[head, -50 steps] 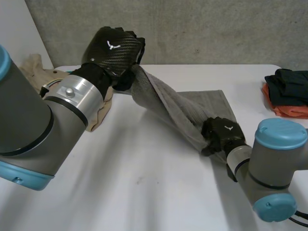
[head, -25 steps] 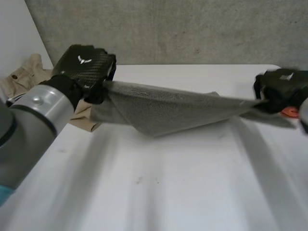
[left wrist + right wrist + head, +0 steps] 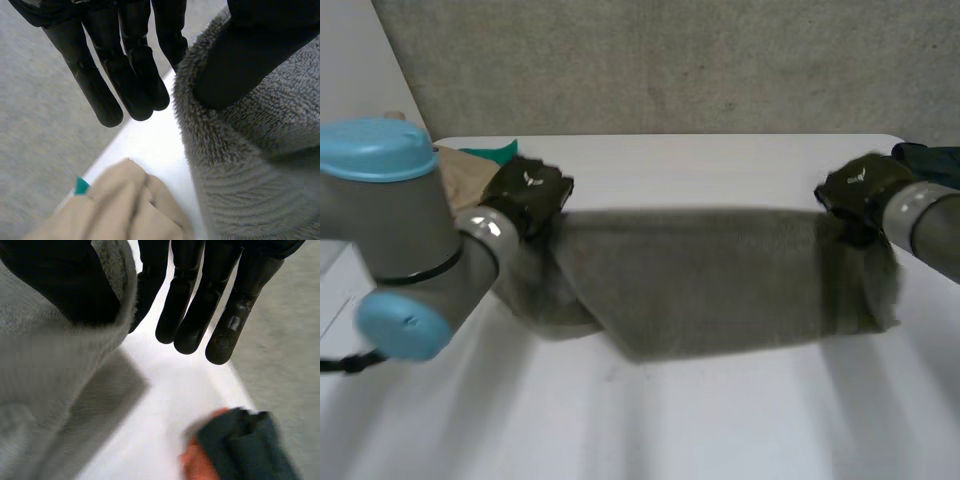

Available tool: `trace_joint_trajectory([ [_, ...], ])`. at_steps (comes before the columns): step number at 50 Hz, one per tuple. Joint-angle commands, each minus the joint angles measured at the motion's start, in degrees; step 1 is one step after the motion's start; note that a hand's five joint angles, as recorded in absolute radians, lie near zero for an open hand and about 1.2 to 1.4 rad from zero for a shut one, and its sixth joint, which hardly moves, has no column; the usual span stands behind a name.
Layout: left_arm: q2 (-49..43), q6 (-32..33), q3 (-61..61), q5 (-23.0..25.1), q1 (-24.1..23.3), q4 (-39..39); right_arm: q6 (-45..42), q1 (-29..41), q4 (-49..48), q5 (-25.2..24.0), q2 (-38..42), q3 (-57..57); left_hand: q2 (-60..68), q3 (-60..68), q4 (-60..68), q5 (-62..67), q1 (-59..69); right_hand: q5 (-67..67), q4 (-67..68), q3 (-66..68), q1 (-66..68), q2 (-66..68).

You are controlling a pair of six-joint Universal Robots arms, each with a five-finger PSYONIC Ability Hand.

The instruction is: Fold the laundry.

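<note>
L hand (image 3: 528, 190) is at approx 9 o'clock on the white surface (image 3: 720, 430). R hand (image 3: 858, 188) is at approx 3 o'clock.

In the L wrist view, the L hand (image 3: 125, 75) has its fingers near straight. Its thumb presses onto the grey towel (image 3: 240, 165), so the towel's edge is pinched btwn the thumb and the nearest finger. The R wrist view shows the same grip at the other end. The R hand (image 3: 200, 305) has straight fingers, w/ the thumb clamping the towel (image 3: 45, 370) edge against them. Each hand has hold of one upper corner.

The towel (image 3: 700, 280) is spread wide btwn the two hands. Its upper edge runs along the 9-to-3 line and the body hangs toward 6 o'clock. The lower edge looks to rest on the surface, though that isn't certain.

Past the L hand, at approx 10 o'clock, lies a tan garment (image 3: 460, 178) w/ a green item (image 3: 498, 152) just behind it. In the L wrist view the tan garment (image 3: 125, 210) lies beyond the fingertips, just beside the towel.

At approx 2 o'clock, past the R hand, is a dark garment (image 3: 930, 158). In the R wrist view the dark garment (image 3: 245, 445) lies beyond the fingertips beside an orange cloth (image 3: 192, 462), apart from the towel.
</note>
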Motion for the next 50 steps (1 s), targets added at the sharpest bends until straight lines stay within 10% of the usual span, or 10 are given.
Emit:
trace_joint_trajectory([
  [1,-6.49,1.76,18.39,-1.23,0.65,16.36,3.76,1.82,-25.72,4.28,4.88,-12.66,11.3,11.56,11.09,13.76,14.57,13.12,12.01,11.96,23.41,12.74],
  [9,1.76,1.67,15.87,-2.9,0.91,39.35,15.62,2.09,-56.76,4.2,-2.75,-8.73,11.3,11.56,11.09,13.76,14.57,13.12,12.01,11.96,23.41,12.74],
  [38,-2.97,2.9,-24.22,-2.81,1.7,35.31,18.09,1.12,-43.77,-2.92,4.79,24.42,11.3,11.56,11.09,13.76,14.57,13.12,12.01,11.96,23.41,12.74],
  [50,-2.8,2.46,-23.51,-2.81,2.49,33.37,39.53,-4.94,-33.77,-3.54,8.04,21.44,11.3,11.56,11.09,13.76,14.57,-24.83,-25.94,-25.99,-14.54,-25.2],
])
